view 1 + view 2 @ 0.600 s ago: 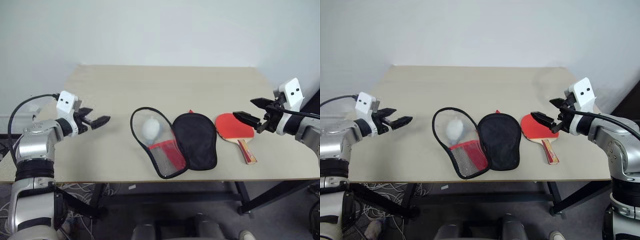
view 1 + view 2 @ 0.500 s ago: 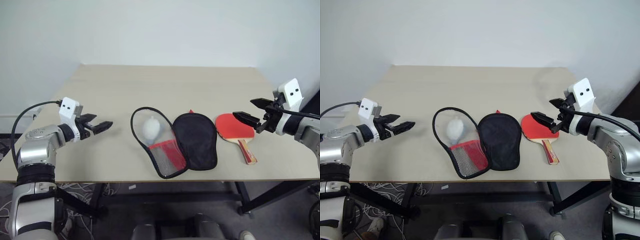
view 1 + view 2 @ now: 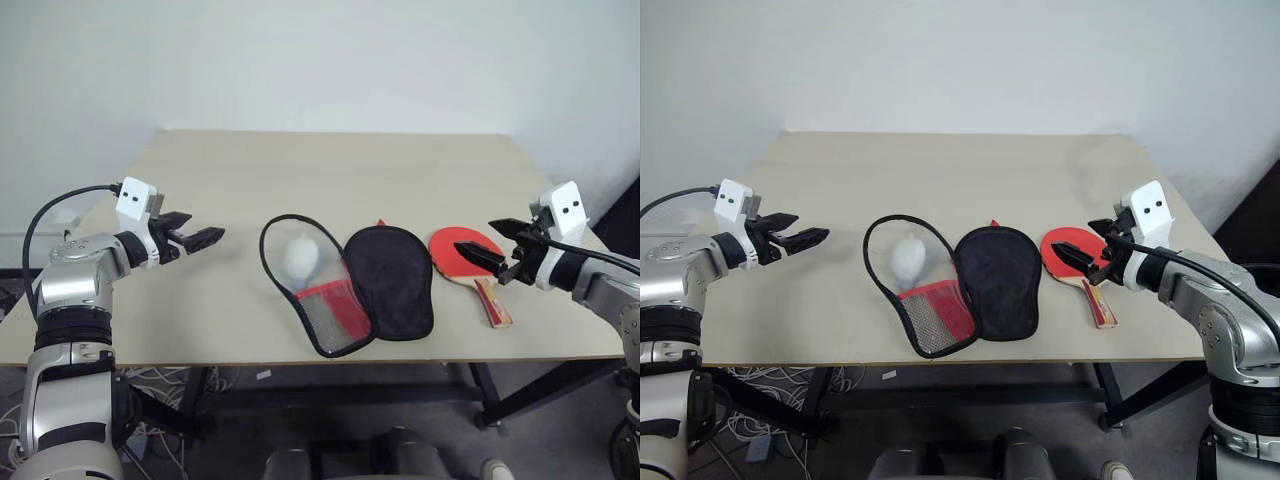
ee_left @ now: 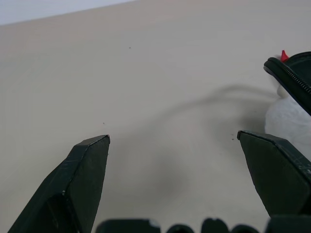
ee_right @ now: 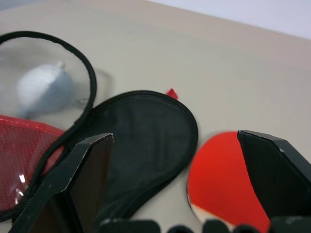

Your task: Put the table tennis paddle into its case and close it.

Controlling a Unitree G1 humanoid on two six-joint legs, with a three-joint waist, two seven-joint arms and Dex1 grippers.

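Note:
The table tennis paddle (image 3: 458,254) lies flat on the table's right side, red face up, its wooden handle (image 3: 494,303) pointing to the front edge. To its left the case (image 3: 388,281) lies spread open: a black-lined half beside the paddle and a black-rimmed mesh half (image 3: 312,288) with a red pocket and a white lump in it. My right gripper (image 3: 476,237) hovers open over the paddle's red face, holding nothing. Far to the left my left gripper (image 3: 206,238) is open and empty over bare table, pointing toward the case. The case's black lining (image 5: 141,141) shows in the right wrist view.
The beige table (image 3: 330,170) stretches back to a white wall, with bare surface behind the case and between it and my left gripper. Both the case and the paddle handle lie close to the table's front edge (image 3: 300,362).
My right gripper has come down and in toward the paddle. The left gripper has barely shifted. Paddle and case lie as before.

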